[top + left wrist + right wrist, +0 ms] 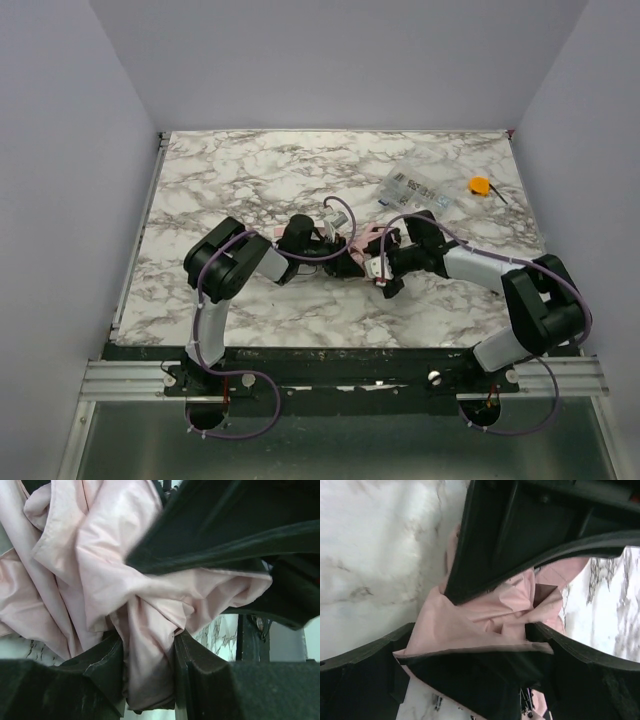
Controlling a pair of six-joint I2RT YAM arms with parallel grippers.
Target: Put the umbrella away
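The pale pink umbrella [352, 243] lies crumpled in the middle of the marble table [250, 180], between my two grippers. My left gripper [322, 243] comes in from the left. In the left wrist view it [149, 650] is shut on a bunched fold of the umbrella's fabric [115, 555]. My right gripper [378, 262] meets it from the right. In the right wrist view it [470, 635] is open, its fingers wide apart on either side of the pink fabric [485, 615]. The shaft and handle are mostly hidden under fabric and grippers.
A clear labelled plastic packet [418, 187] lies at the back right, with a small orange object [480, 185] beside it. Grey walls close in the table on three sides. The two grippers are nearly touching over the umbrella.
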